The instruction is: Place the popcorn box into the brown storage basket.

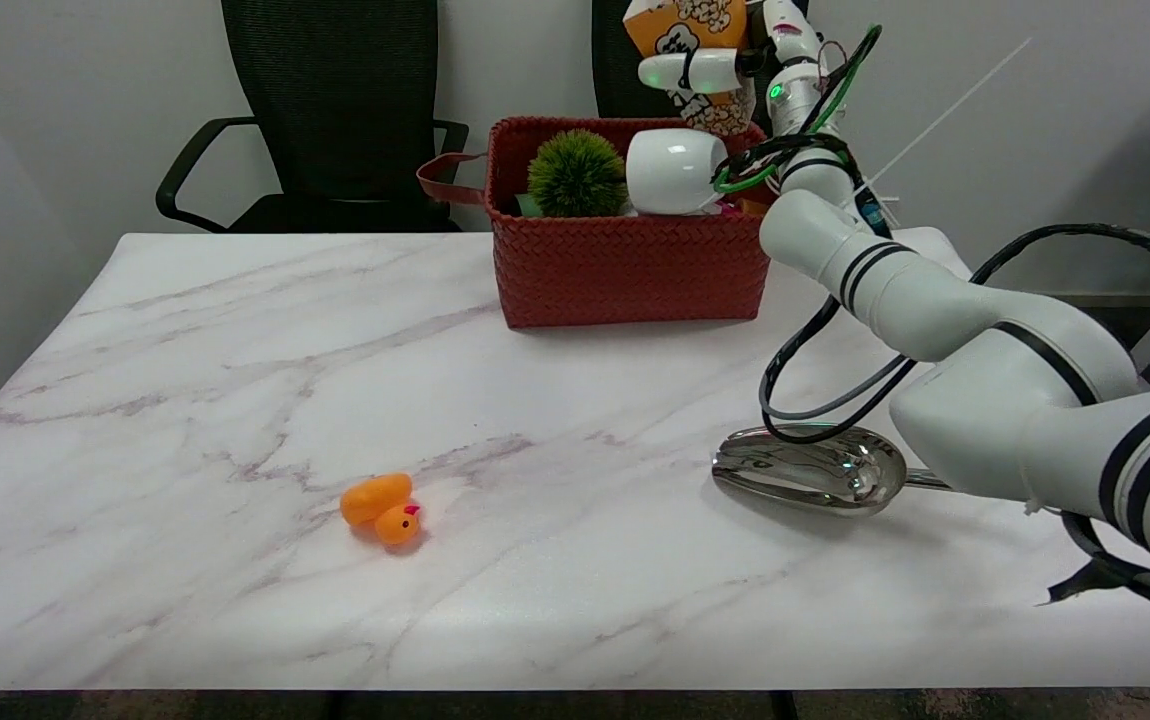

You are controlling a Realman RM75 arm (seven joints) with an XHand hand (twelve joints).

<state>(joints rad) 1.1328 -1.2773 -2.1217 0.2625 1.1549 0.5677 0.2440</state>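
Holding one popcorn box (687, 30) above one basket (625, 265), right hand (710, 70); basket contains one cup (673, 170), one green ball (576, 173).

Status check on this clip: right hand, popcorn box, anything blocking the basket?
Right hand grips popcorn box, held above brown basket. Not yet inside. White cup and green ball already fill the basket below.

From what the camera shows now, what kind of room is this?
Probably an office or lab used for robot tests: black office chairs stand behind a marble-look table, against a plain grey wall, and a cabled robot arm works over it.
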